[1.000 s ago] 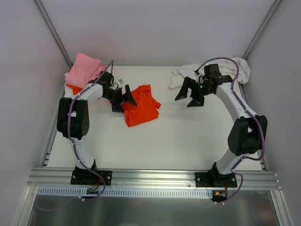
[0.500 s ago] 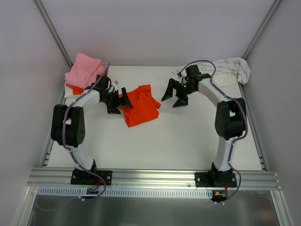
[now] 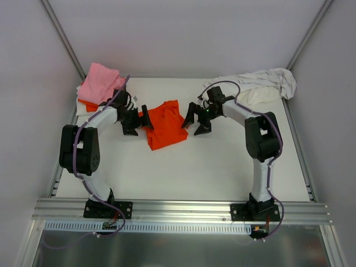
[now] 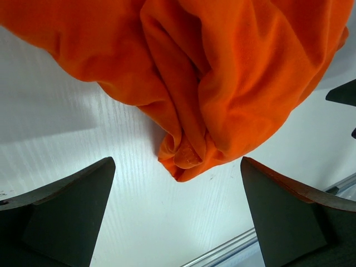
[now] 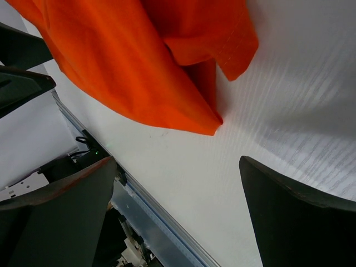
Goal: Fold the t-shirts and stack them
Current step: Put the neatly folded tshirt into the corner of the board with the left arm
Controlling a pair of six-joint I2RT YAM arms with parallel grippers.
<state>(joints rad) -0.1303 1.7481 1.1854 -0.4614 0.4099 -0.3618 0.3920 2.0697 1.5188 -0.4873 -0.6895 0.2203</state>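
Observation:
A crumpled bright orange t-shirt (image 3: 166,126) lies on the white table, between both grippers. My left gripper (image 3: 137,119) is open and empty at the shirt's left edge; in the left wrist view the orange cloth (image 4: 222,72) bunches just ahead of the fingers. My right gripper (image 3: 196,119) is open and empty at the shirt's right edge; the right wrist view shows the shirt's corner (image 5: 139,72) ahead of the fingers. A light pink shirt (image 3: 100,82) lies on another orange one (image 3: 87,103) at the back left. A white shirt (image 3: 261,84) lies spread at the back right.
The table's white surface (image 3: 222,161) is walled by grey panels with metal posts at the back corners. An aluminium rail (image 3: 183,211) runs along the near edge by both arm bases. The left rail (image 3: 61,161) borders the table.
My right gripper has moved left from the white shirt to the orange shirt's right edge. My left gripper has drawn back slightly left along the shirt's left edge. Both stay open.

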